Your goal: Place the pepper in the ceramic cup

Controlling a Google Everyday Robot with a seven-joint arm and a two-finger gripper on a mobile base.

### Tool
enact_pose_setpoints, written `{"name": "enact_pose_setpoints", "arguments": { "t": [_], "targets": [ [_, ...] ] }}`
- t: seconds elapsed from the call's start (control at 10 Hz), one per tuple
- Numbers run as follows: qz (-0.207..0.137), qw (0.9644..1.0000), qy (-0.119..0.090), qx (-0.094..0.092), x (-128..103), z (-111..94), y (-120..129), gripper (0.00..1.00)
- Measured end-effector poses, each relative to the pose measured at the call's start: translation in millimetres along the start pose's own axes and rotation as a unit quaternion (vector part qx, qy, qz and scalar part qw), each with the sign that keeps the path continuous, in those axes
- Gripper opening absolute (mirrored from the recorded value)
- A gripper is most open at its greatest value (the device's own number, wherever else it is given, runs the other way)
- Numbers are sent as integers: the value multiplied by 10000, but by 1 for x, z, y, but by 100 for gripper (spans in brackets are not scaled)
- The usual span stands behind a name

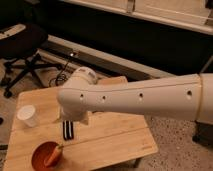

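The pepper (52,155), slim and orange-red, lies inside the round orange-brown bowl (38,159) at the table's front left. The ceramic cup (27,115), small and plain white, stands upright at the table's left edge. My big white arm (135,100) reaches in from the right across the table's middle. My gripper (68,130) shows as a pale part under the arm's end. It hangs over the table between the cup and the bowl, a little right of both, and holds nothing that I can see.
The wooden table (115,142) has its right and front edges close by. A black office chair (22,45) and cables (62,75) are on the floor behind the table at the left. The arm hides the table's back middle.
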Motion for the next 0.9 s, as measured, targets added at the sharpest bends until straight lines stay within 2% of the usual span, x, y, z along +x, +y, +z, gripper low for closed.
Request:
{"name": "enact_pose_setpoints", "arguments": {
  "t": [0.4,0.7,0.9],
  "targets": [
    [-717,9972,-180,66,-7,20,-27,80],
    [-1314,9909,-298,-32,-18,32,-39,80],
    [-1730,9840,-365,-229,-33,44,-41,80]
  ]
}}
